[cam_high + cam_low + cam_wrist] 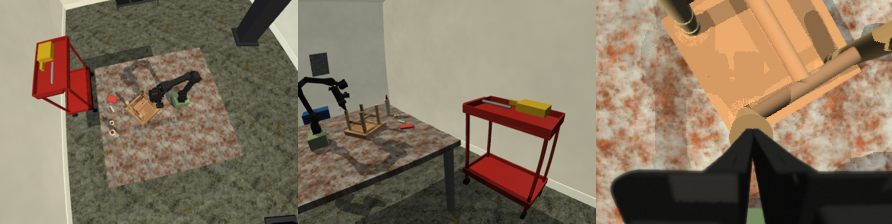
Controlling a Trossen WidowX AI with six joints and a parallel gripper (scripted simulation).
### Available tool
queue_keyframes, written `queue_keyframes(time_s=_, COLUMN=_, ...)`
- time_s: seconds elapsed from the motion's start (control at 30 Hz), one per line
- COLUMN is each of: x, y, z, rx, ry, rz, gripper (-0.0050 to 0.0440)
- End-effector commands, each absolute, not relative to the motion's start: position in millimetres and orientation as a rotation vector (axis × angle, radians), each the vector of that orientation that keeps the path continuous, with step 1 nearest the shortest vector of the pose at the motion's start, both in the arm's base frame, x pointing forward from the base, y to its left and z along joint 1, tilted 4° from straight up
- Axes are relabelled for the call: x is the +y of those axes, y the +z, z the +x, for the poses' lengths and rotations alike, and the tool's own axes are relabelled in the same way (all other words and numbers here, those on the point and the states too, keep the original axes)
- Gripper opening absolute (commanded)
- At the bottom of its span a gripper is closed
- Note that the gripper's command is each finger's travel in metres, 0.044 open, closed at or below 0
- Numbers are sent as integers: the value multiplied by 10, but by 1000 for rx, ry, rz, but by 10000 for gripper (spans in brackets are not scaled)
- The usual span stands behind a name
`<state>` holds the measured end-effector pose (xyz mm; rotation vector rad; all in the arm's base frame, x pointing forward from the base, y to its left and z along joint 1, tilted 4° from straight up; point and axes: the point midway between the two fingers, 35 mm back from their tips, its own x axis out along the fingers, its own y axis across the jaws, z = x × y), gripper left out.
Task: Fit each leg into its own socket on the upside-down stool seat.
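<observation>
The wooden stool lies upside down on the table, its square seat flat on the top. Its legs stand upright in the seat, joined by crossbars. My gripper is shut with nothing between the fingers. Its tips hang just above the round top of the corner leg nearest the arm's base. I cannot tell whether the tips touch that leg.
The arm's green base stands right of the stool. A red block, a small white piece and a glue bottle lie left of it. A red cart stands beyond the table's edge.
</observation>
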<state>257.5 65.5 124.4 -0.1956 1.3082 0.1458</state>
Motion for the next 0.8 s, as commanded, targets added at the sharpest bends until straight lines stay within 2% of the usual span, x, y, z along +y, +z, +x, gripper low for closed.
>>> queue_keyframes(time_s=0.0, x=647, y=1067, z=2561, rx=1346, ry=147, rz=-202, gripper=0)
queue_keyframes(time_s=0.77, x=646, y=1045, z=2560, rx=1346, ry=147, rz=-202, gripper=0)
